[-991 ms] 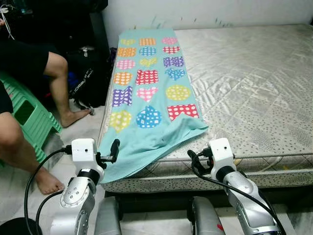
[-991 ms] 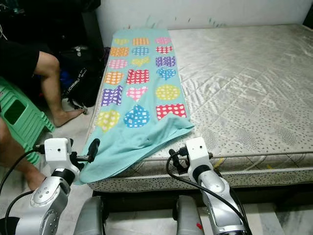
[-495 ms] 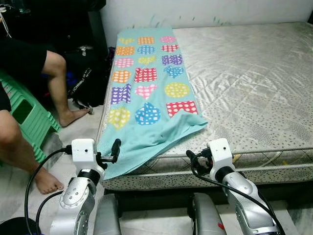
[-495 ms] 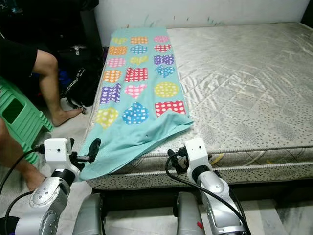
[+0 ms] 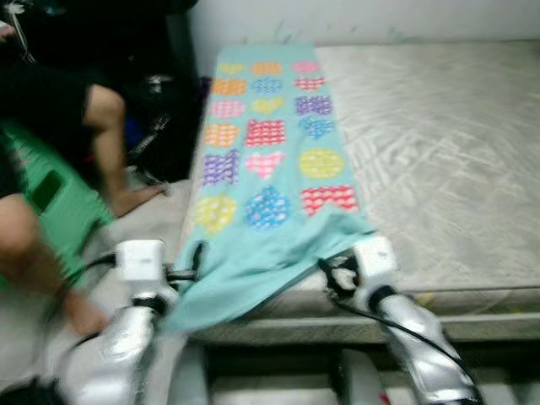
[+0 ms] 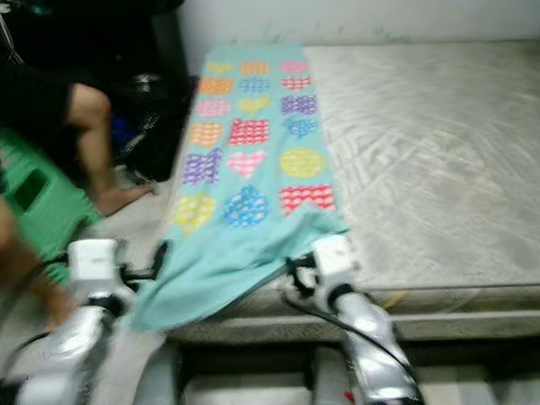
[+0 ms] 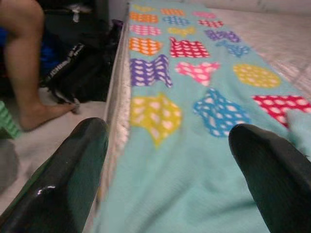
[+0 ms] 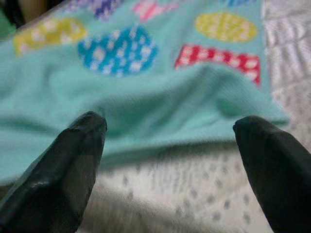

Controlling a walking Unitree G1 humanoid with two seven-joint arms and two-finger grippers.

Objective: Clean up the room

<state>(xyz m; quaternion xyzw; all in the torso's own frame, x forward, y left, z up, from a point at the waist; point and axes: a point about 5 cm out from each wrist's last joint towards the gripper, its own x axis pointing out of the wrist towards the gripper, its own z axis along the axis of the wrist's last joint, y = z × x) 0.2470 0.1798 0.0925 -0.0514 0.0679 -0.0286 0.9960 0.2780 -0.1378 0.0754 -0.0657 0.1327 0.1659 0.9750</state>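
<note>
Both head views are smeared by motion blur, so the quilting of the mattress (image 5: 439, 152) and the dots inside the towel's (image 5: 270, 169) coloured shapes are soft. At the left edge of the frame a seated person (image 5: 51, 143) is cut off, with legs and a bare foot in view and the rest out of frame. The green stool (image 5: 46, 198) is partly hidden behind the nearer leg. A dark bag (image 7: 80, 73) beside the bed carries white lettering too blurred to read. The towel's near corner hangs over the mattress edge, hiding that edge.
</note>
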